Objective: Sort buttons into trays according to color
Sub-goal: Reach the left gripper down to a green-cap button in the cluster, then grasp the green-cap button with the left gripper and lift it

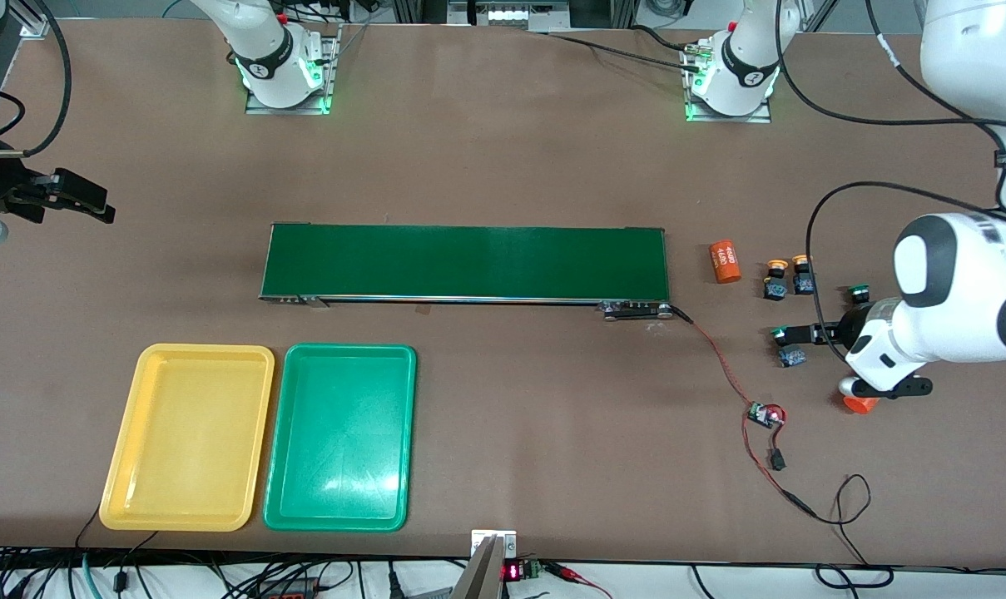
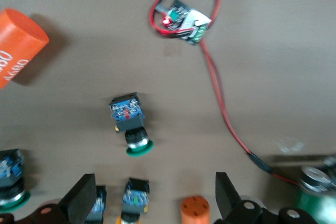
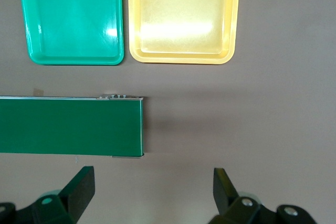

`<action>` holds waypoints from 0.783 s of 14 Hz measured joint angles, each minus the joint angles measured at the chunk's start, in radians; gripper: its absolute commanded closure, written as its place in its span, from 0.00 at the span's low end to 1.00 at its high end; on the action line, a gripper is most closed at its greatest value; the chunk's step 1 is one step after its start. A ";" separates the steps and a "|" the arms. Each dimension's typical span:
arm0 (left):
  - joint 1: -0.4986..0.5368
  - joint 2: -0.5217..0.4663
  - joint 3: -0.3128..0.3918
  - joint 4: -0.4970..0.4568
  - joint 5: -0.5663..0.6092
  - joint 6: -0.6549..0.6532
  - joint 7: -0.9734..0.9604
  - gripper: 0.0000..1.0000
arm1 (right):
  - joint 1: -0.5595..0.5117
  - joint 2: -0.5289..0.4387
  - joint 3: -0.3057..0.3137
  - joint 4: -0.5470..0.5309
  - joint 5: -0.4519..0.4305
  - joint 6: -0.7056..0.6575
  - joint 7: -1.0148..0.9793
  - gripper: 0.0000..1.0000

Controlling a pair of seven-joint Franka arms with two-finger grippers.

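Four buttons lie near the left arm's end of the table. Two yellow-capped ones point(image 1: 775, 279) point(image 1: 801, 274) sit side by side. One green-capped button point(image 1: 859, 293) is beside the arm, and another point(image 1: 792, 358) point(image 2: 128, 121) lies on its side nearer the front camera. My left gripper point(image 1: 831, 331) point(image 2: 152, 203) hangs open over this cluster, holding nothing. The yellow-capped pair point(image 2: 135, 198) shows near its fingers. The yellow tray point(image 1: 188, 437) point(image 3: 181, 14) and green tray point(image 1: 340, 437) point(image 3: 73, 14) lie side by side, both bare. My right gripper point(image 1: 86, 200) point(image 3: 152, 190) waits open at the right arm's end.
A long dark-green conveyor belt point(image 1: 465, 262) point(image 3: 71, 124) crosses the table's middle. One orange cylinder point(image 1: 725, 260) lies between the belt and the buttons; another point(image 1: 860, 403) point(image 2: 16, 45) sits under the left arm. A small circuit board point(image 1: 765, 414) point(image 2: 184, 19) with red wires lies nearer the front camera.
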 measured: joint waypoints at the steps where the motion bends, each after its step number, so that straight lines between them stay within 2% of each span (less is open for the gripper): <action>1: 0.004 0.004 0.001 -0.048 0.000 0.055 -0.006 0.00 | 0.000 0.000 0.000 0.000 0.000 0.000 0.000 0.00; 4: 0.013 0.029 0.002 -0.128 -0.001 0.116 -0.086 0.00 | 0.000 0.000 0.000 0.000 0.000 0.000 0.000 0.00; 11: 0.015 0.098 0.002 -0.120 -0.001 0.180 -0.260 0.00 | 0.000 0.000 0.000 0.000 0.000 0.004 0.000 0.00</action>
